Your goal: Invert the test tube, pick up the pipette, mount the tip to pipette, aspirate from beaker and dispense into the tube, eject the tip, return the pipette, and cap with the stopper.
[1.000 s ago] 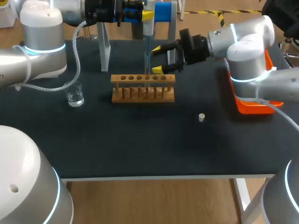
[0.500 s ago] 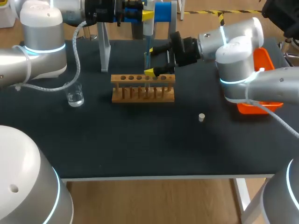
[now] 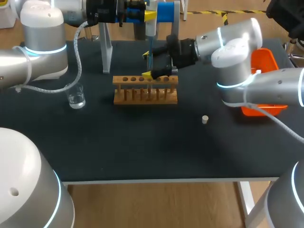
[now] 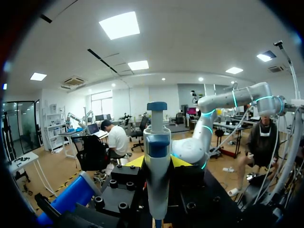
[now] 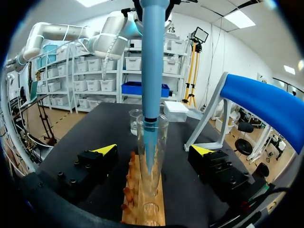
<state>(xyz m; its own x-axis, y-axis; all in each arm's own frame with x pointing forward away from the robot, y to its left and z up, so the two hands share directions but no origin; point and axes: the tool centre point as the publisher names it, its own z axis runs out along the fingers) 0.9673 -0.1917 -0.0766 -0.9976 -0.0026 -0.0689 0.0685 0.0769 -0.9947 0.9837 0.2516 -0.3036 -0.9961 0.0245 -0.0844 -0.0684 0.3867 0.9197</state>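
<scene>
My left gripper (image 3: 148,15) is shut on the white-and-blue pipette (image 3: 150,29) above the back of the table; in the left wrist view the pipette (image 4: 156,161) stands between the yellow fingertips (image 4: 135,161). Its blue tip (image 5: 152,80) reaches down into the clear test tube (image 5: 153,156), which stands upright in the wooden rack (image 3: 145,90). My right gripper (image 3: 147,65) is open, with one finger on each side of the tube and neither touching it. The beaker (image 3: 76,98) stands left of the rack. The small white stopper (image 3: 204,119) lies on the mat right of the rack.
The pipette stand (image 3: 107,52) with its blue holder (image 3: 165,12) rises behind the rack. An orange tray (image 3: 266,61) sits at the right edge, partly hidden by my right arm. The black mat (image 3: 142,142) runs to the table's front edge.
My right arm has swung left, bringing its open fingers from beside the rack to either side of the test tube. The left arm and pipette have stayed still.
</scene>
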